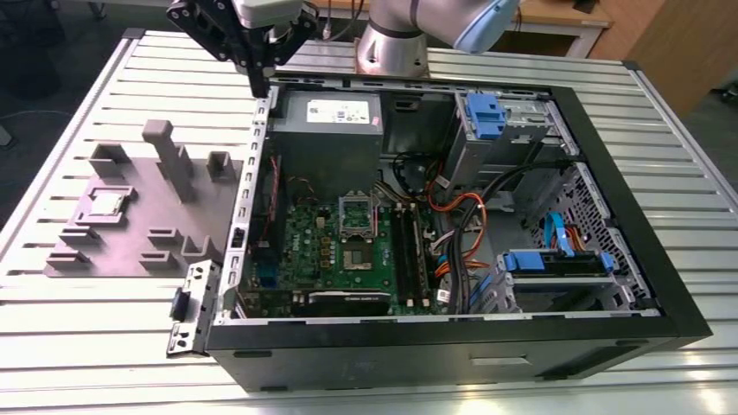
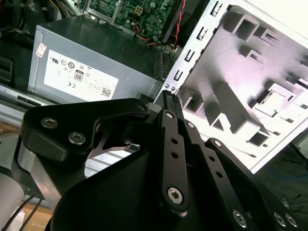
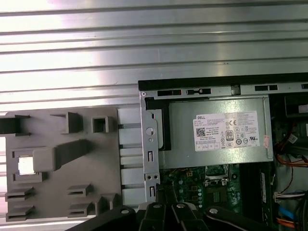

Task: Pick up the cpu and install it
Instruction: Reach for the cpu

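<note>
On the slatted metal table, the cpu sits unpicked in the grey fixture beside the open computer case, while my gripper hovers empty over the case's rim, jaws pressed together, so pickup and install are both left to do.

Bright glare across the ribbed table, dim computer case interior.
</note>
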`<move>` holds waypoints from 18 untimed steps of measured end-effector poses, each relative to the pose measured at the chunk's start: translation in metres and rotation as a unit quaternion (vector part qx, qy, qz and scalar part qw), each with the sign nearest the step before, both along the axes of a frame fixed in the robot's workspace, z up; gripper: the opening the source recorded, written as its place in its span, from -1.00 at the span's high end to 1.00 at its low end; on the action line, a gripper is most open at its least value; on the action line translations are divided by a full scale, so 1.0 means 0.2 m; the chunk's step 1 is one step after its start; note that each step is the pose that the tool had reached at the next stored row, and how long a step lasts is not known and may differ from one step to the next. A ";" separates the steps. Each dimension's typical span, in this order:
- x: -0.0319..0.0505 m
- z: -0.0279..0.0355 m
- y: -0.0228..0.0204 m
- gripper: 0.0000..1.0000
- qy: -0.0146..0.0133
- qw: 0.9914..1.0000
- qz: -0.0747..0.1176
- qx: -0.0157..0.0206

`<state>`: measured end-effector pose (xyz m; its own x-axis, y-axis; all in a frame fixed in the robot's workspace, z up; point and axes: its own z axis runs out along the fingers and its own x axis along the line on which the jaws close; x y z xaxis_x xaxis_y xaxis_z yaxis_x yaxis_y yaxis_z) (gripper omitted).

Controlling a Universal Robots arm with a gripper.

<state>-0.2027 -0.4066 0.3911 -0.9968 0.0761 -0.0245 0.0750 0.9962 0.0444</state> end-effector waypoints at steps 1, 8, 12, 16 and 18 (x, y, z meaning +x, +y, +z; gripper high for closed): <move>0.000 0.000 0.000 0.79 0.000 1.000 0.000 0.000; -0.011 0.000 0.000 0.79 0.000 1.000 0.000 0.000; -0.053 0.000 0.000 0.79 0.000 1.000 0.000 0.000; -0.097 0.000 0.000 0.79 0.000 1.000 0.000 0.000; -0.118 0.000 0.000 0.79 0.000 1.000 0.000 0.000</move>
